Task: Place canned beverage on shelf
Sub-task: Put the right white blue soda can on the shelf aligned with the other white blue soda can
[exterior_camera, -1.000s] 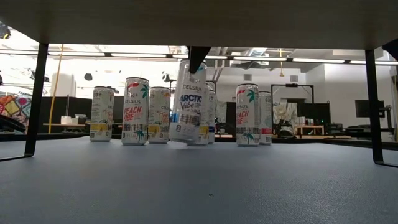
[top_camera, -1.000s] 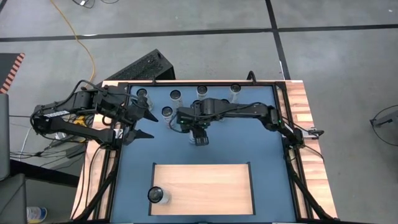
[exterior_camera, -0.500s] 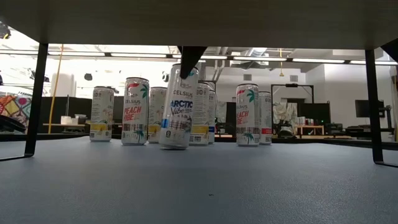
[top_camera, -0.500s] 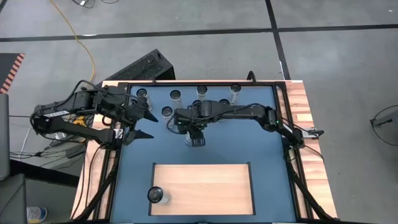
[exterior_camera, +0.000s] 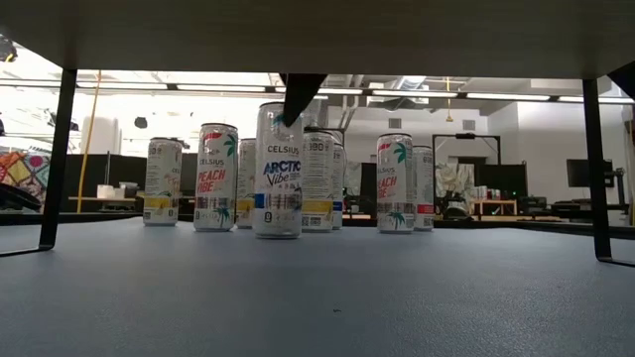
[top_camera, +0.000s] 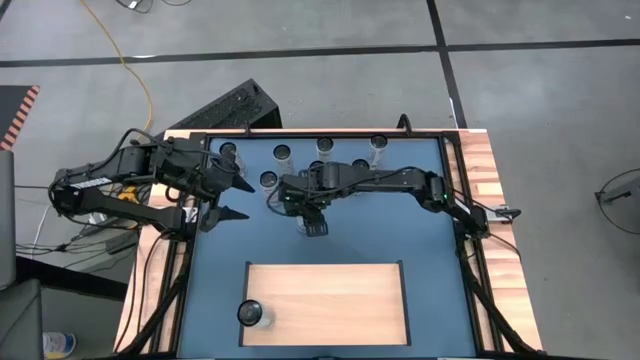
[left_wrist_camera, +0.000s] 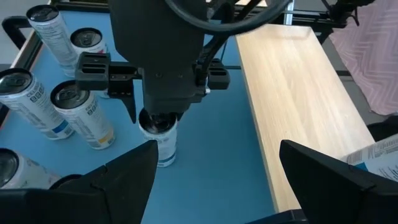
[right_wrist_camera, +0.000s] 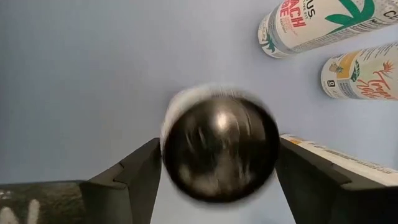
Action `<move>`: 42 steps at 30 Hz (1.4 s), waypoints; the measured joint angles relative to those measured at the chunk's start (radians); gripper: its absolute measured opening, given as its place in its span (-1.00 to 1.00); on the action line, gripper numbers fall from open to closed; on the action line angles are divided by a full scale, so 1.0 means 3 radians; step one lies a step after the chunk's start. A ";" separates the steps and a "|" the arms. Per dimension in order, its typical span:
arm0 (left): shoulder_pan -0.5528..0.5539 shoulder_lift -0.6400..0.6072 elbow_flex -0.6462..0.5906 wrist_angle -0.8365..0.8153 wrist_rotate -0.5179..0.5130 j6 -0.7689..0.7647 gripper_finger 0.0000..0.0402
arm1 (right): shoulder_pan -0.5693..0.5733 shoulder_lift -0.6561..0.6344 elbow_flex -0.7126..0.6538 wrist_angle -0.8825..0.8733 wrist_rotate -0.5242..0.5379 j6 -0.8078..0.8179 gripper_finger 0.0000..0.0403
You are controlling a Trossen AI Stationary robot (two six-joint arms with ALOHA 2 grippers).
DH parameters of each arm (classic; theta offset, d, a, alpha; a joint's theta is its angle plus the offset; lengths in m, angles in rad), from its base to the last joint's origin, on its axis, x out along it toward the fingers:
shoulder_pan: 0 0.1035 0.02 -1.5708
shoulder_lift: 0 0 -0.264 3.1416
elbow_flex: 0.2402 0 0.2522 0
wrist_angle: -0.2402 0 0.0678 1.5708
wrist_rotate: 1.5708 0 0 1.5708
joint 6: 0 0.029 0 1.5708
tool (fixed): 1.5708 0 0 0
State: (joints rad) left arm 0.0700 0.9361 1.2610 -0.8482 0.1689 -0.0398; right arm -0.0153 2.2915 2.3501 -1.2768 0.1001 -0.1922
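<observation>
A white Arctic Vibe can (exterior_camera: pixel 278 174) stands upright on its base on the blue surface (top_camera: pixel 420 240), just beyond the far edge of the pale wooden shelf (top_camera: pixel 325 300). My right gripper (right_wrist_camera: pixel 219 169) hangs over it, pointing steeply down and open. One finger stands on each side of the can's dark top (right_wrist_camera: pixel 219 146). My left gripper (top_camera: pixel 238 199) waits open and holding nothing, above the table's left side. In the left wrist view the can (left_wrist_camera: pixel 158 142) shows under the right gripper (left_wrist_camera: pixel 165 107). My right gripper's fingers (right_wrist_camera: pixel 140 177) stand close beside the rim of the can's top (right_wrist_camera: pixel 171 134), coming from above. I cannot tell whether they touch it. The can stands upright on the blue surface.
Several more cans (top_camera: pixel 280 153) stand in a group at the far side of the blue surface, close behind the can under my right gripper. One can (top_camera: pixel 252 314) stands on the shelf's near left corner. Dark frame rails (top_camera: pixel 470 260) run along the table's sides.
The Arctic Vibe can was tilted, with its base clear of the blue surface. It then came down on one edge of its base and now stands upright. My right gripper has stayed over its top.
</observation>
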 joint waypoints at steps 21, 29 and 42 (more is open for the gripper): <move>-0.0001 0.0340 -0.0124 0.0422 -0.0093 0.0541 0.61 | 0.0108 -0.0900 0.0021 -0.0193 0.0019 0.0316 0.47; 0.0031 0.0665 -0.0401 0.0947 -0.0079 0.0717 0.61 | 0.0312 -0.1333 0.0022 -0.0300 0.0210 0.0559 0.47; 0.0242 0.0997 -0.0738 0.1611 -0.0033 0.0726 0.61 | 0.0734 -0.1424 0.0018 -0.0516 0.0643 0.0743 0.47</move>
State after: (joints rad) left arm 0.1426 1.2353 1.0396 -0.3649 0.1589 0.1780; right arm 0.2050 1.8642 2.3554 -1.4316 0.2932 0.0306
